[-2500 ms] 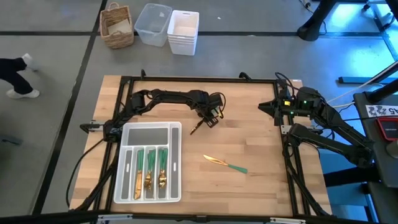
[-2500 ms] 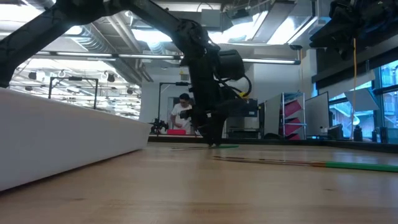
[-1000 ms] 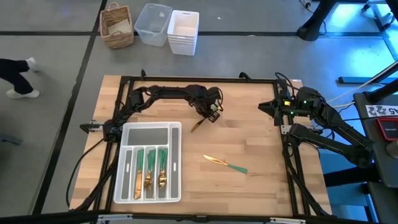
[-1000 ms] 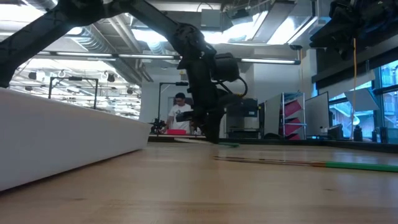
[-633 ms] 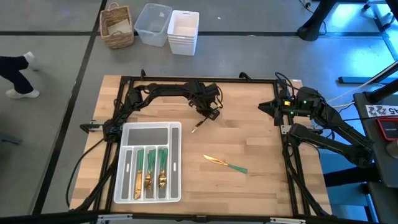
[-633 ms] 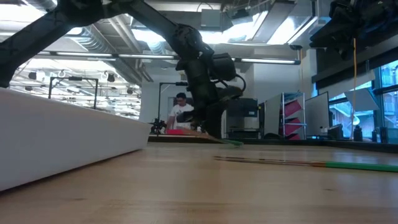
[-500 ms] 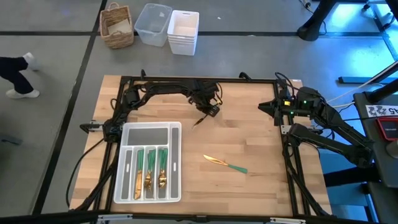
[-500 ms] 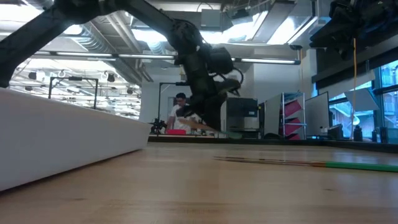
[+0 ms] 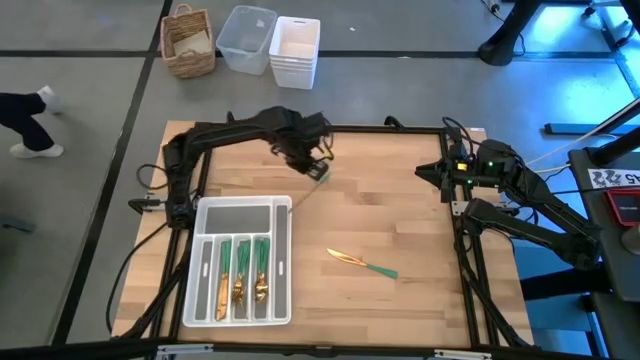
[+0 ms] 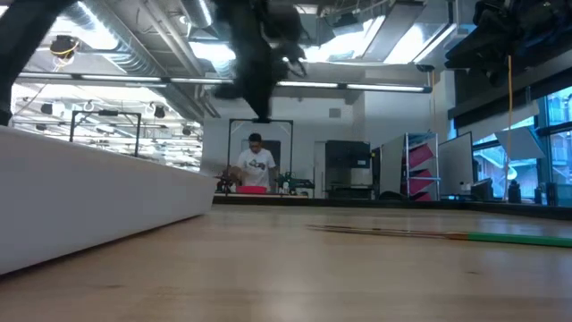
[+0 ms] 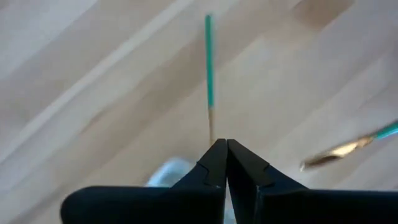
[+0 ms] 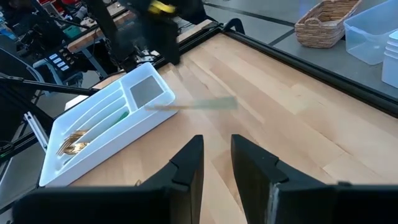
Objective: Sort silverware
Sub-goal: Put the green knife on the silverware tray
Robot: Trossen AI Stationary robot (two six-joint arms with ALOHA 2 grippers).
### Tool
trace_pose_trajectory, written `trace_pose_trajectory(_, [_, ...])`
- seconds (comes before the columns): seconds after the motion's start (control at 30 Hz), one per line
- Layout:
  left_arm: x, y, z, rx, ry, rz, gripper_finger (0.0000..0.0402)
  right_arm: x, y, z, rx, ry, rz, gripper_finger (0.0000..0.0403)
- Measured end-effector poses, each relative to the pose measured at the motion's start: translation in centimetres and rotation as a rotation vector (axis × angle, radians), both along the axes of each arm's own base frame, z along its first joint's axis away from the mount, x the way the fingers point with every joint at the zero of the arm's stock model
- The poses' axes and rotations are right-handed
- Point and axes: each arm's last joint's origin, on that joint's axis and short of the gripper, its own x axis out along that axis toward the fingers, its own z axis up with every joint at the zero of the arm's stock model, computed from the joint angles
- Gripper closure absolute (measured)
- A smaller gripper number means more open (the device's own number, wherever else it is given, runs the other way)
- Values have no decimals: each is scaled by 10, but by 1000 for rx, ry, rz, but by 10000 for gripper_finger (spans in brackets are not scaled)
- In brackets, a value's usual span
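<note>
My left gripper [image 9: 313, 165] hangs high above the table's far middle, shut on nothing; in the air below it is one piece of silverware [image 11: 209, 68], a slim piece with a green handle. A second piece [image 9: 362, 263], with a gold head and green handle, lies flat on the wood near the table's middle. Several sorted pieces [image 9: 243, 270] lie in the slots of the white tray [image 9: 203, 215] at the near left. My right gripper [image 12: 214, 162] waits open at the table's right edge, touching nothing. My left gripper holds nothing between the tips of its two fingers [image 11: 239, 163]. The fingers point steeply down. The slim piece's handle shows past the fingertips, and the head is hidden behind them. The piece is clear of the table.
A black frame rail [image 9: 320, 127] runs around the tabletop. Beyond the far edge, on the floor, stand a wicker basket [image 9: 188, 42], a clear bin [image 9: 246, 38] and stacked white bins [image 9: 295, 52]. A person [image 10: 255, 165] stands far off in the room.
My left gripper has risen steeply from the tabletop and moved toward the table's left and far edges. The piece it held lay on the wood, then tipped up at one end, and is now loose in the air.
</note>
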Motion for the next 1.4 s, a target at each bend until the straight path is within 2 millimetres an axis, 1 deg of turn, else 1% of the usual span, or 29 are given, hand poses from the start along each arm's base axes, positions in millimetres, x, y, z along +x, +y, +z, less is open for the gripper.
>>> trace_pose_trajectory(0.1, [-19, -24, 22, 24, 68, 32, 401, 0, 0, 0, 0, 0, 0, 320])
trace_pose_trajectory(0.2, [-36, -47, 35, 61, 93, 71, 401, 0, 0, 0, 0, 0, 0, 320])
trace_pose_trajectory(0.27, [-42, -58, 38, 87, 91, 112, 401, 0, 0, 0, 0, 0, 0, 320])
trace_pose_trajectory(0.33, [-43, -65, 36, 108, 90, 163, 400, 0, 0, 0, 1, -1, 0, 320])
trace_pose_trajectory(0.47, [-34, -74, 26, 137, 32, 230, 390, 0, 0, 0, 2, -1, 2, 320])
trace_pose_trajectory(0.57, [-18, -73, 11, 138, -49, 257, 381, 0, 0, 0, 4, -2, 8, 320])
trace_pose_trajectory(0.7, [2, -68, -13, 155, -119, 223, 358, 0, 0, 0, 6, -4, 14, 320])
trace_pose_trajectory(0.87, [13, -56, -50, 130, -59, 292, 317, 0, 1, 0, 7, -4, 16, 320])
trace_pose_trajectory(0.97, [18, -46, -73, 96, -3, 348, 302, 0, 1, 0, 7, -4, 17, 320])
trace_pose_trajectory(1.2, [36, -22, -122, -19, 29, 389, 301, 0, 1, 0, 7, -4, 18, 320])
trace_pose_trajectory(1.3, [38, -15, -138, -41, 48, 401, 307, 0, 1, 0, 7, -4, 17, 320])
trace_pose_trajectory(1.4, [37, -9, -145, -47, 65, 415, 314, 0, 1, 0, 7, -4, 17, 320])
